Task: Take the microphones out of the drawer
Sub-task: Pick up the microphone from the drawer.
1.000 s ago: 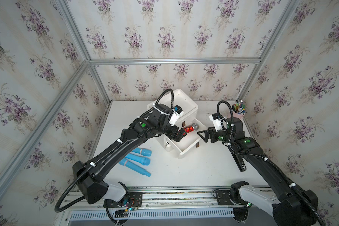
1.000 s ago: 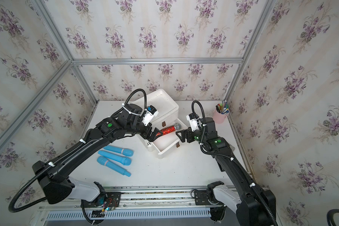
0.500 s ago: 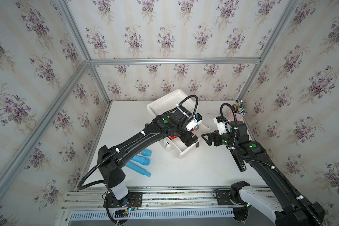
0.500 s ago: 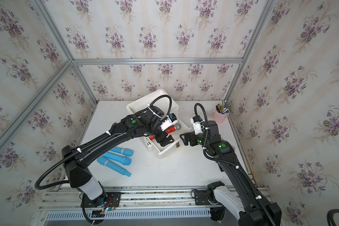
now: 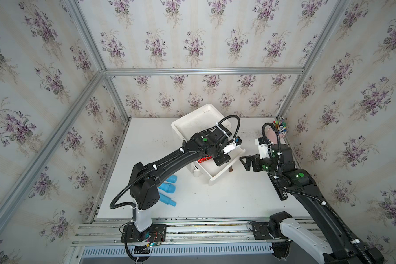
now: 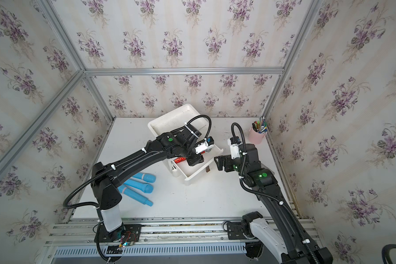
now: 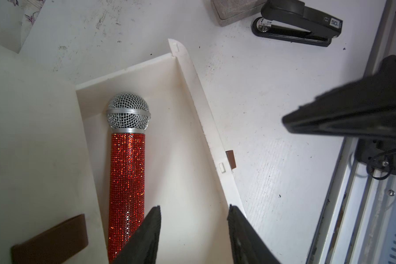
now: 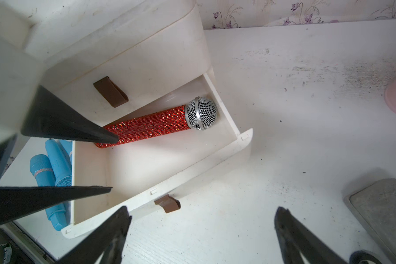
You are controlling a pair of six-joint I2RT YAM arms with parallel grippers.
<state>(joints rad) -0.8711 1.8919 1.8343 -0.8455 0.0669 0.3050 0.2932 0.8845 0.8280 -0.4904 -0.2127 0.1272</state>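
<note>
Since the drawer (image 7: pixel 206 128) stood pulled out, the red microphone (image 7: pixel 127 173) lay exposed along its inner side. The left gripper (image 7: pixel 193 206) hung above, jaws apart and empty, offset from the handle, while the right gripper (image 8: pixel 202 209) hovered spread nearby.

Bare drawer (image 8: pixel 192 176) floor ran between the microphone (image 8: pixel 151 124) and the front wall. The left gripper (image 7: pixel 193 208) blocked that gap at the microphone's tail end; the right gripper (image 8: pixel 202 209) hung just outside the front. A stapler (image 7: pixel 302 20) lay by the table's (image 8: pixel 306 137) right edge.
</note>
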